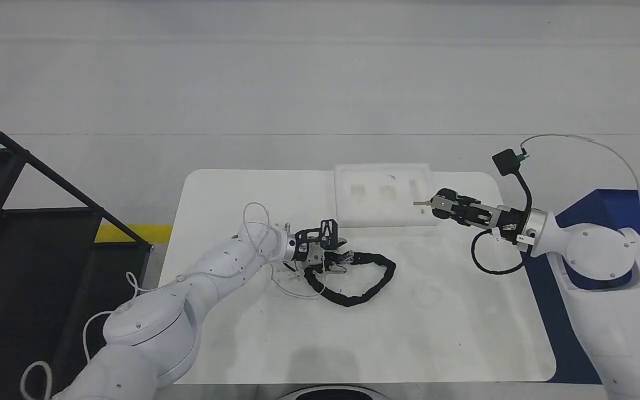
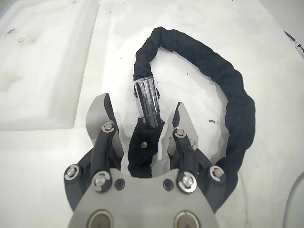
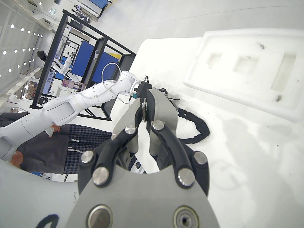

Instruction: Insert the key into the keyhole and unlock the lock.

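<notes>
As seen from the top view, the lock [image 1: 362, 287], a chain in a black fabric sleeve, lies looped near the middle of the white table [image 1: 450, 335]. The left claw [image 1: 327, 252] sits at one end of the loop. Well apart from it, the right claw [image 1: 438, 203] hangs at the edge of a white foam tray [image 1: 385, 190] and is clenched on the key [image 1: 421, 204], whose thin shaft juts out over the tray.

From the left wrist view, the left claw [image 2: 142, 113] is released. Its fingers [image 2: 104, 110] stand spread on either side of the lock's shiny dark cylinder [image 2: 146, 99], with a gap showing on each side. The sleeved chain [image 2: 237, 91] curves away from the cylinder and back round beside the claw. The foam tray [image 2: 47, 72] lies just beside it.

From the right wrist view, the right claw [image 3: 144, 106] is pinched tight on the key's metal head [image 3: 144, 109], held above the table. Beyond it lie the lock [image 3: 198, 130] and the foam tray [image 3: 249, 91].
</notes>
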`<action>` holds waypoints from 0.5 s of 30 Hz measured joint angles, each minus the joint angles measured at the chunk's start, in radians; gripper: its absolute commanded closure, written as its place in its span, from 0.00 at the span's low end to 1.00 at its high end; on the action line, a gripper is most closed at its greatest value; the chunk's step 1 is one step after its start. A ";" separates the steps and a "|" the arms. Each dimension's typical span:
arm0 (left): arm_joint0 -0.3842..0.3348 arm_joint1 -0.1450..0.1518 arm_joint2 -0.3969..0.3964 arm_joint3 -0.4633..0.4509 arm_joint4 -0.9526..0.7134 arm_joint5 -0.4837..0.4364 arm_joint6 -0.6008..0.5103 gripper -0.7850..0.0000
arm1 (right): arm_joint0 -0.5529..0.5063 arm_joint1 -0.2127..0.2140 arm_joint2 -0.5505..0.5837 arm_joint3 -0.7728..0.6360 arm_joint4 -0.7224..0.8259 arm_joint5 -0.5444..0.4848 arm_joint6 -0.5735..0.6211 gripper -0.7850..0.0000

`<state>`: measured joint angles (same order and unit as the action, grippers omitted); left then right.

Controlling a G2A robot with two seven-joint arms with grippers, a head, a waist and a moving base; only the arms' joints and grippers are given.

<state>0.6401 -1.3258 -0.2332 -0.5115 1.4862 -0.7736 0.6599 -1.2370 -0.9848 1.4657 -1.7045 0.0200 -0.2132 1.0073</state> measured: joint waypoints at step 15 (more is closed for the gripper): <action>-0.027 -0.054 -0.023 0.100 0.000 -0.006 0.022 1.00 | 0.000 0.000 0.000 0.000 0.000 0.000 0.000 1.00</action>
<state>0.6132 -1.3794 -0.2560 -0.4120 1.4862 -0.7798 0.6820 -1.2370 -0.9848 1.4657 -1.7045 0.0200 -0.2132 1.0073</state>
